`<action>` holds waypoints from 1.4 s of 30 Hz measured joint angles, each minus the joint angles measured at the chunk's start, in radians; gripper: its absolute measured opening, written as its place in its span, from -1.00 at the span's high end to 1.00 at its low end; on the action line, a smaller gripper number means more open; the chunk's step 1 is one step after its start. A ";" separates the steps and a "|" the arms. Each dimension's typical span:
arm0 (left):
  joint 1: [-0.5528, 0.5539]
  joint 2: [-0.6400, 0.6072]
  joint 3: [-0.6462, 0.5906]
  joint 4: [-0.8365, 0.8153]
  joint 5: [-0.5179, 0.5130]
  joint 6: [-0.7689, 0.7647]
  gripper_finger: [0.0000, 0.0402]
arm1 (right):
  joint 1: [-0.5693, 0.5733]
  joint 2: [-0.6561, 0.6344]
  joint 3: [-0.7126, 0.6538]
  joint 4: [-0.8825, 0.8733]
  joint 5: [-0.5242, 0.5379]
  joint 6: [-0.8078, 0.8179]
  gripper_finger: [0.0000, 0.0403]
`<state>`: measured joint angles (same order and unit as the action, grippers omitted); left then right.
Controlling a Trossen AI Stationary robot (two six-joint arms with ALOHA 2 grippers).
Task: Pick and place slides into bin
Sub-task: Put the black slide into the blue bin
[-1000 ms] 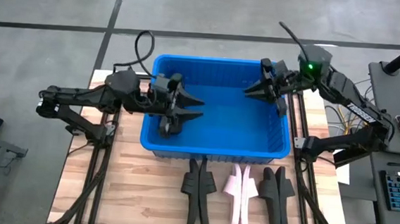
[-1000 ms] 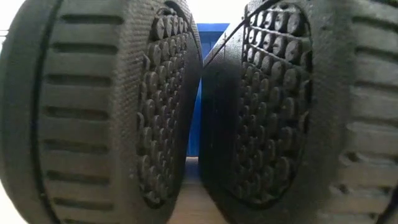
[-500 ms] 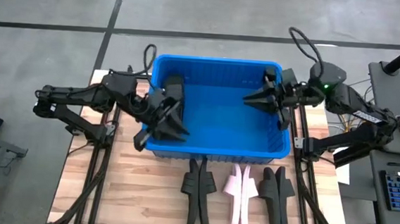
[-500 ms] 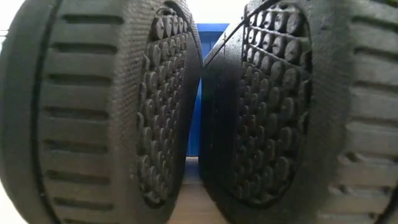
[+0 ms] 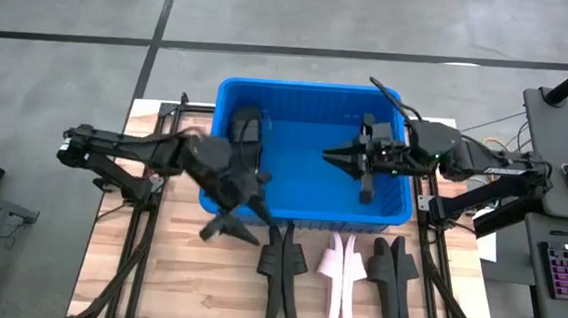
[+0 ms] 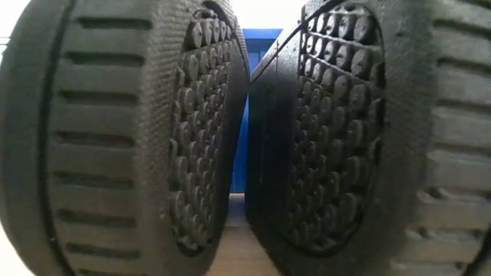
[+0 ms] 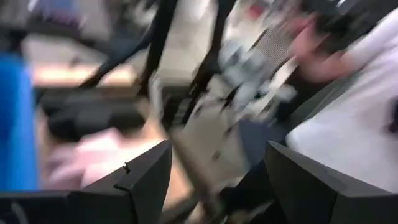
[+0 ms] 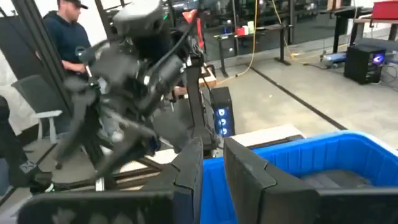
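The left pincer, fingers spread and empty, hangs over the bin's near rim; the right pincer, nearly closed, reaches inside.

Grey concrete floor surrounds the wooden table.

We count one bin, blue, in the middle of the table. Near its front wall stand slides on edge: two black ones to the left, two pink ones in the middle, two black ones to the right. One more black slide lies inside the bin at its far left. That makes seven slides. We see two arms, each with one gripper, and two people in the room.
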<state>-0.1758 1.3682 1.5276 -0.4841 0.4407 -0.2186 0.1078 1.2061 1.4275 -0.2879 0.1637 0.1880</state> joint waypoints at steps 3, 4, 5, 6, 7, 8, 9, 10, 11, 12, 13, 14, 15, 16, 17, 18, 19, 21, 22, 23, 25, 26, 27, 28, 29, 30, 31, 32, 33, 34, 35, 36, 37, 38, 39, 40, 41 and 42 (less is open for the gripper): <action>-0.066 -0.004 0.000 -0.154 -0.244 0.042 -0.20 | 0.007 0.025 -0.002 0.052 0.020 0.002 0.73; -0.090 -0.003 -0.001 -0.194 -0.332 0.048 -0.20 | 0.008 0.038 -0.003 0.071 0.021 0.002 0.73; -0.117 -0.002 -0.001 -0.225 -0.415 0.049 -0.20 | 0.008 0.050 -0.003 0.087 0.021 0.003 0.73; -0.148 -0.001 -0.005 -0.250 -0.487 0.046 -0.20 | 0.008 0.062 -0.003 0.092 0.021 0.003 0.73; -0.180 -0.001 -0.011 -0.257 -0.553 0.043 -0.20 | 0.008 0.073 -0.002 0.095 0.022 0.007 0.73; -0.212 -0.001 -0.020 -0.257 -0.606 0.042 -0.20 | 0.008 0.087 -0.001 0.099 0.021 0.017 0.73; -0.243 -0.001 -0.033 -0.255 -0.654 0.042 -0.20 | 0.008 0.098 0.000 0.106 0.021 0.031 0.73; -0.272 -0.002 -0.050 -0.254 -0.706 0.042 -0.20 | 0.008 0.107 0.001 0.103 0.021 0.046 0.73; -0.301 -0.002 -0.070 -0.255 -0.769 0.032 -0.20 | 0.009 0.122 0.001 0.103 0.021 0.054 0.73; -0.329 -0.002 -0.094 -0.257 -0.835 0.011 -0.20 | 0.008 0.134 0.001 0.106 0.021 0.060 0.73; -0.353 -0.002 -0.120 -0.258 -0.892 -0.019 -0.20 | 0.008 0.142 0.001 0.103 0.021 0.065 0.73; -0.373 -0.002 -0.147 -0.258 -0.931 -0.059 -0.20 | 0.008 0.155 0.001 0.106 0.021 0.071 0.73; -0.392 -0.002 -0.174 -0.257 -0.949 -0.112 -0.20 | 0.008 0.168 0.001 0.133 0.021 0.077 0.73; -0.409 -0.002 -0.203 -0.253 -0.951 -0.173 -0.20 | 0.010 0.175 0.001 0.163 0.021 0.079 0.73; -0.427 -0.002 -0.232 -0.247 -0.949 -0.237 -0.20 | 0.012 0.184 0.000 0.196 0.021 0.078 0.73; -0.447 -0.002 -0.261 -0.236 -0.950 -0.294 -0.20 | 0.012 0.193 0.000 0.247 0.020 0.073 0.73; -0.466 -0.003 -0.291 -0.215 -0.954 -0.340 -0.20 | 0.013 0.199 0.001 0.297 0.019 0.064 0.73; -0.503 -0.006 -0.346 -0.148 -0.981 -0.404 -0.20 | 0.014 0.205 0.001 0.366 0.013 0.037 0.73; -0.520 -0.007 -0.370 -0.102 -1.000 -0.427 -0.20 | 0.014 0.209 0.001 0.399 0.013 0.022 0.73; -0.536 -0.007 -0.392 -0.063 -1.024 -0.439 -0.20 | 0.014 0.210 0.001 0.421 0.013 0.005 0.73; -0.565 0.001 -0.435 0.016 -1.087 -0.457 -0.20 | 0.014 0.208 0.001 0.446 0.013 -0.025 0.73; -0.576 0.008 -0.451 0.050 -1.117 -0.457 -0.20 | 0.014 0.206 0.001 0.455 0.013 -0.037 0.73; -0.586 0.020 -0.464 0.067 -1.143 -0.457 -0.20 | 0.013 0.203 0.001 0.457 0.014 -0.043 0.73; -0.595 0.032 -0.473 0.071 -1.163 -0.456 -0.20 | 0.012 0.199 0.001 0.457 0.017 -0.049 0.73; -0.600 0.048 -0.482 0.072 -1.174 -0.456 -0.20 | 0.011 0.196 0.001 0.458 0.019 -0.051 0.73; -0.601 0.065 -0.491 0.074 -1.176 -0.456 -0.20 | 0.010 0.194 0.001 0.458 0.020 -0.051 0.73; -0.600 0.082 -0.503 0.075 -1.172 -0.457 -0.20 | 0.008 0.192 0.001 0.458 0.021 -0.051 0.73; -0.599 0.099 -0.512 0.077 -1.176 -0.464 -0.20 | 0.008 0.191 0.001 0.457 0.021 -0.051 0.73; -0.598 0.112 -0.518 0.085 -1.182 -0.483 -0.20 | 0.007 0.191 0.001 0.458 0.021 -0.051 0.73; -0.597 0.125 -0.521 0.099 -1.198 -0.500 -0.20 | 0.007 0.191 0.001 0.457 0.021 -0.051 0.73; -0.596 0.134 -0.521 0.111 -1.210 -0.509 -0.20 | 0.004 0.191 0.001 0.458 0.021 -0.051 0.73; -0.596 0.145 -0.521 0.129 -1.220 -0.509 -0.20 | 0.005 0.191 0.001 0.458 0.021 -0.051 0.73; -0.596 0.159 -0.521 0.152 -1.228 -0.507 -0.20 | 0.005 0.191 0.001 0.458 0.021 -0.049 0.73; -0.596 0.174 -0.521 0.176 -1.225 -0.504 -0.20 | 0.005 0.191 0.001 0.458 0.021 -0.039 0.73; -0.596 0.192 -0.521 0.209 -1.214 -0.501 -0.20 | 0.005 0.191 0.001 0.458 0.021 -0.028 0.73; -0.596 0.211 -0.521 0.254 -1.192 -0.498 -0.20 | 0.005 0.191 0.001 0.458 0.021 -0.024 0.73; -0.596 0.229 -0.520 0.292 -1.162 -0.482 -0.20 | 0.005 0.191 0.001 0.457 0.021 -0.023 0.73; -0.596 0.249 -0.516 0.310 -1.138 -0.462 -0.20 | 0.005 0.191 0.001 0.457 0.021 -0.023 0.73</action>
<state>-0.7719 1.6170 1.0118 -0.1745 -0.6972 -0.6809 0.1127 1.3972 1.4284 0.1696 0.1844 0.1646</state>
